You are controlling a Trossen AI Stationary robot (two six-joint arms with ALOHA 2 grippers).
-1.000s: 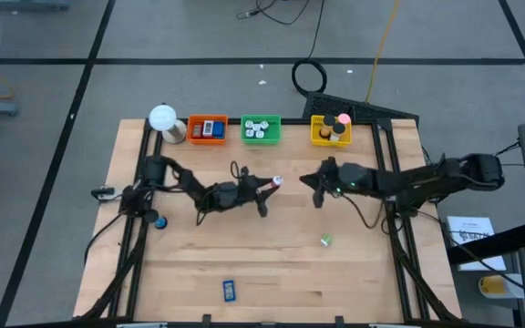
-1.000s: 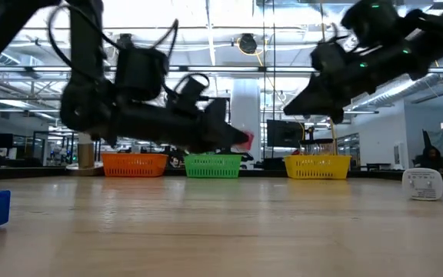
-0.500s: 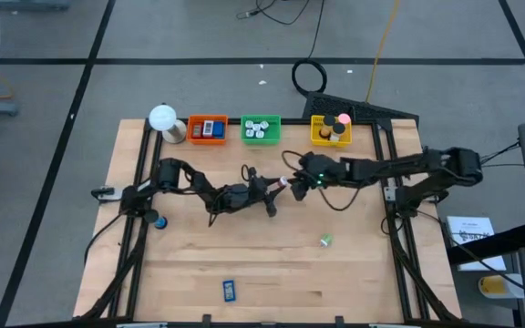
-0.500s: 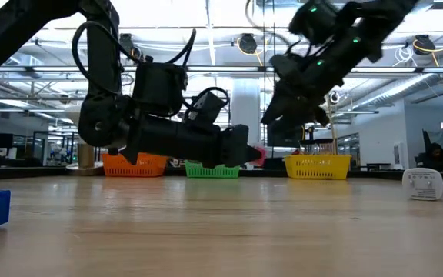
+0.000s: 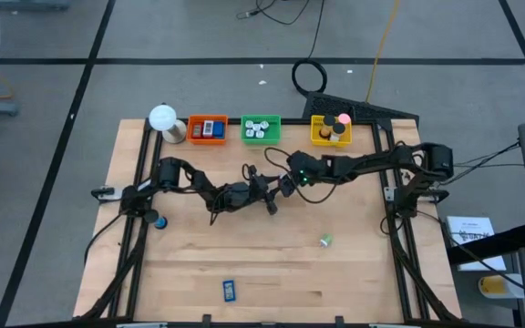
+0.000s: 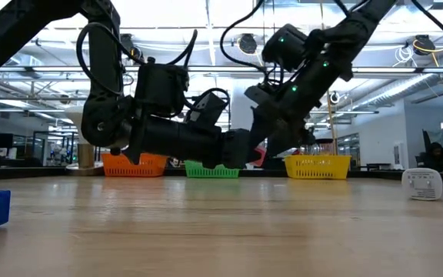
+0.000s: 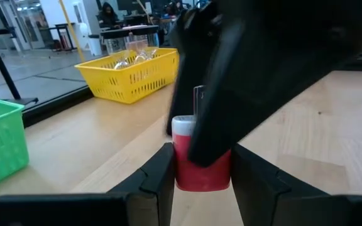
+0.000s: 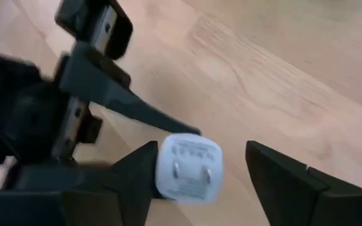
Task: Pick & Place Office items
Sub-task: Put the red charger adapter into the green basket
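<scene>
My left gripper (image 5: 279,184) is shut on a small red item with a white pronged end (image 7: 201,168), held above the table's middle. The item's red body also shows in the low view (image 6: 258,157). My right gripper (image 5: 292,178) stands open right in front of it. In the right wrist view its fingers (image 8: 131,179) flank the item's white face (image 8: 188,168), which lies close to one finger with a gap to the other. On the table rest a blue flat piece (image 5: 229,290) near the front edge and a small green bit (image 5: 325,240). My left gripper pinches the item's red body (image 7: 200,179) between its two fingers, which come level from the table's left. The item is lifted clear of the table, with its white pronged end pointing away from the fingers. My right gripper has one finger right beside the item's white end (image 8: 162,164). I cannot tell whether that finger touches it.
Along the far edge stand an orange tray (image 5: 207,128), a green tray (image 5: 261,129) and a yellow tray (image 5: 330,130), each with pieces inside. A white ball lamp (image 5: 163,117) stands at the far left. A blue roll (image 5: 158,220) lies by the left arm.
My right gripper has swung toward the table's left, from the right side over to my left gripper, and has opened around the held item's white end. My left gripper keeps its hold on the item, which stays lifted.
</scene>
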